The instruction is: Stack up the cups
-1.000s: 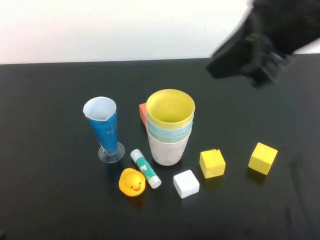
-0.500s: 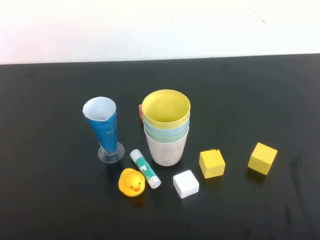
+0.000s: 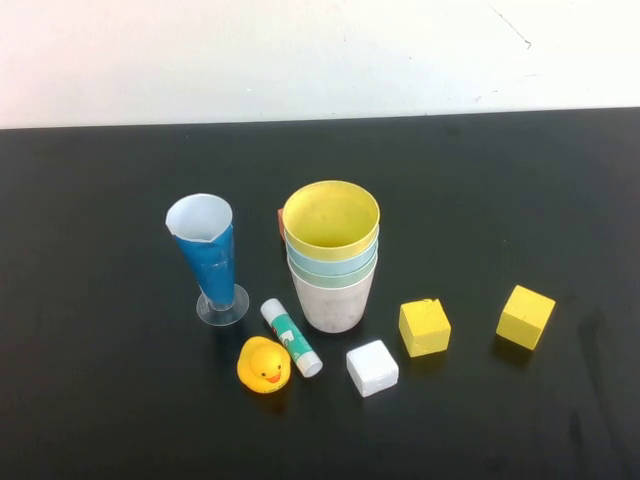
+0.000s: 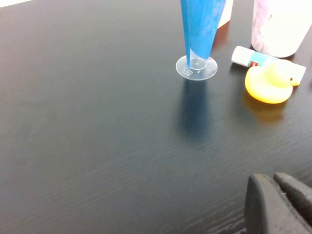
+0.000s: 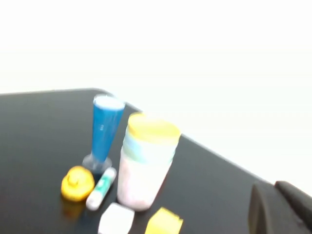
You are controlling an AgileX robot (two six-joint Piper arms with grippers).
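The cups stand nested in one upright stack (image 3: 332,262) mid-table: the yellow cup (image 3: 331,216) on top, light blue and green rims under it, the pale pink cup (image 3: 335,302) at the bottom. Neither arm shows in the high view. In the left wrist view my left gripper (image 4: 273,178) is shut and empty, low over bare table, well short of the pink cup's base (image 4: 277,29). In the right wrist view my right gripper (image 5: 274,187) is shut and empty, raised and away from the stack (image 5: 145,163).
A tall blue glass (image 3: 208,255) on a clear foot stands left of the stack. A yellow duck (image 3: 264,364), a glue stick (image 3: 291,337) and a white cube (image 3: 372,368) lie in front. Two yellow cubes (image 3: 425,327) (image 3: 526,316) sit to the right. An orange block (image 3: 281,224) peeks from behind.
The right arm, seen at the upper right a second ago, has pulled out of the high view. The stack has shifted slightly left.
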